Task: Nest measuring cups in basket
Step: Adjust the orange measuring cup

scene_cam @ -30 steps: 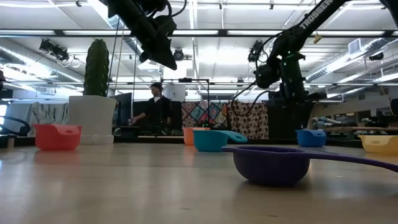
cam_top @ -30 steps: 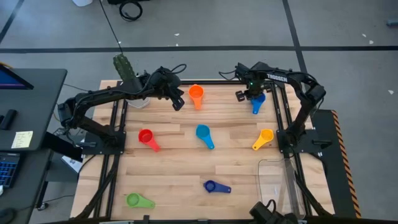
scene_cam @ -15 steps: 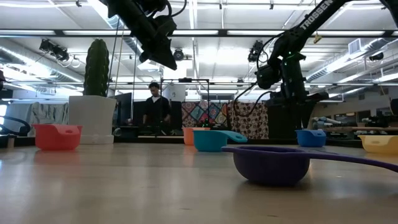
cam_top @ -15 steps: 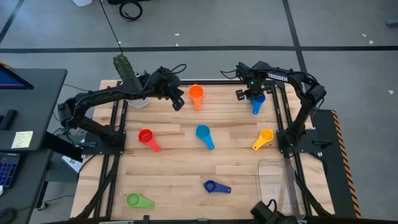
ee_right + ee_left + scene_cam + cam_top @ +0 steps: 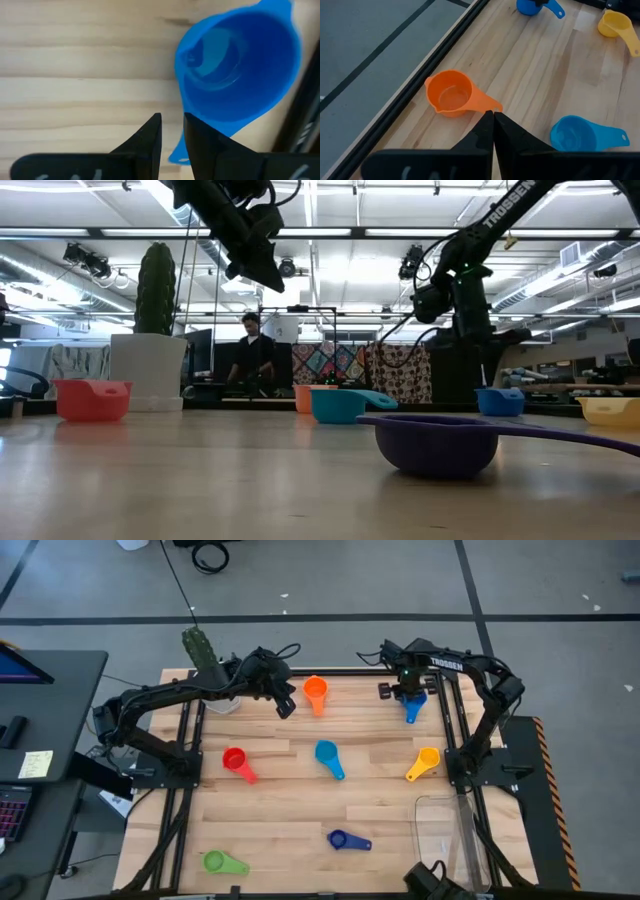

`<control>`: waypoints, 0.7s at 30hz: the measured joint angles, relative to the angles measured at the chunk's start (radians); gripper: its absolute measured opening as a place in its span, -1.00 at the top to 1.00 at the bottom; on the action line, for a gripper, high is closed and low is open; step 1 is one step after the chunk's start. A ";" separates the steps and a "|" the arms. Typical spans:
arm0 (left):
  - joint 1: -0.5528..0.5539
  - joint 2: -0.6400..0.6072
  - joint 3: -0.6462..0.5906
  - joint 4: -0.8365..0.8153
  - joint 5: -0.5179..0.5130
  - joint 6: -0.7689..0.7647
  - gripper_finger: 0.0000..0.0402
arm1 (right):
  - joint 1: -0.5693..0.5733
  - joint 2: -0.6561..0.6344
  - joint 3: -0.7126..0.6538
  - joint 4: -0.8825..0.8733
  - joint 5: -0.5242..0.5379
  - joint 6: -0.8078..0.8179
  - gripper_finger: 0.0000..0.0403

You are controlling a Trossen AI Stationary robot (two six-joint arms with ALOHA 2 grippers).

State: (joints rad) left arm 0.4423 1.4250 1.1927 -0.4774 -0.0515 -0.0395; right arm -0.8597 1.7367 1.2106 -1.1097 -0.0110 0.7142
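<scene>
The right gripper (image 5: 408,697) hangs over the far right corner of the wooden bench (image 5: 290,810), directly above the blue cup (image 5: 412,706). In the right wrist view its two dark fingers (image 5: 150,135) stand narrowly apart with a slim gap between them, just beside the handle of the blue cup (image 5: 235,75), and I cannot tell whether they pinch that handle or only flank it. The left gripper (image 5: 286,705) hovers near the far edge of the bench, just beside the orange cup (image 5: 316,692); in the left wrist view its fingertips (image 5: 492,122) are pressed together with nothing between them, their tips close to the handle of the orange cup (image 5: 451,92). The light blue cup (image 5: 327,757) lies near the middle of the bench, the red cup (image 5: 236,762) to its left, and the yellow cup (image 5: 424,762) to its right. The dark blue cup (image 5: 345,839) sits nearer the front edge and the green cup (image 5: 222,862) at the front left corner. The clear basket (image 5: 445,840) rests at the front right corner, with no cup in it. A white pot with a cactus (image 5: 205,665) stands at the far left corner. In the low view a person (image 5: 250,355) stands in the room behind the bench.
</scene>
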 joint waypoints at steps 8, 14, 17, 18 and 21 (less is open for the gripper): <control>0.000 0.000 0.000 0.000 -0.026 0.002 0.93 | -0.002 0.000 0.000 0.023 -0.178 0.163 0.58; 0.000 0.000 0.000 -0.010 -0.091 0.003 0.93 | 0.044 0.000 0.000 0.121 -0.261 0.320 0.57; 0.004 0.000 0.000 -0.016 -0.113 0.003 0.93 | 0.071 0.000 0.000 0.216 -0.239 0.372 0.57; 0.008 0.000 0.000 -0.016 -0.114 0.003 0.93 | 0.079 0.000 0.000 0.250 -0.238 0.382 0.57; 0.026 0.000 0.000 -0.016 -0.116 0.003 0.93 | 0.101 0.000 0.000 0.372 -0.236 0.381 0.57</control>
State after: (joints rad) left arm 0.4683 1.4250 1.1927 -0.4931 -0.1674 -0.0364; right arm -0.7589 1.7363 1.2106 -0.7377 -0.2465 1.0957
